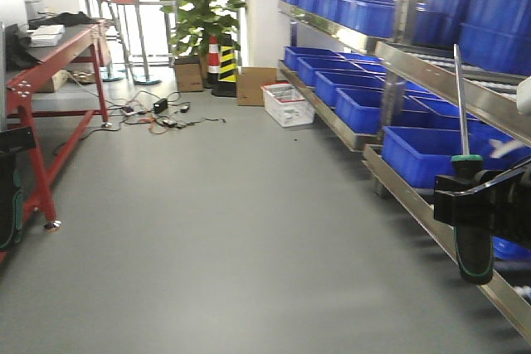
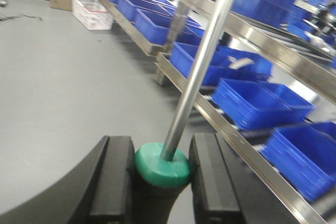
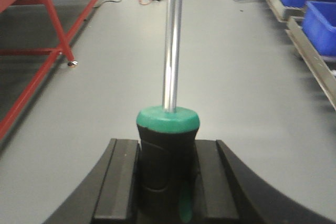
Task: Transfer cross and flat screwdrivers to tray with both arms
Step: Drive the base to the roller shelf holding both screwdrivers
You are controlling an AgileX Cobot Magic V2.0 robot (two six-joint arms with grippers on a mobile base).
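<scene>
Each arm holds one screwdriver upright in the air over the grey floor. In the left wrist view my left gripper point(image 2: 163, 184) is shut on a black handle with a green cap point(image 2: 163, 163). Its steel shaft point(image 2: 202, 72) slants up toward the racks. My right gripper point(image 3: 168, 182) is shut on the other screwdriver's handle point(image 3: 167, 166), whose shaft point(image 3: 173, 40) points straight up. The front view shows that right gripper point(image 1: 469, 201) at the right edge, with the handle point(image 1: 474, 246) hanging below it. Which screwdriver is cross or flat cannot be told. The tray is out of view.
Steel racks with several blue crates point(image 1: 423, 155) run along the right. A red-framed workbench point(image 1: 50, 105) stands on the left. At the far end are a potted plant point(image 1: 207, 6), a striped cone point(image 1: 226, 68), cardboard boxes point(image 1: 253, 84), a white basket point(image 1: 288, 105) and floor cables point(image 1: 162, 118).
</scene>
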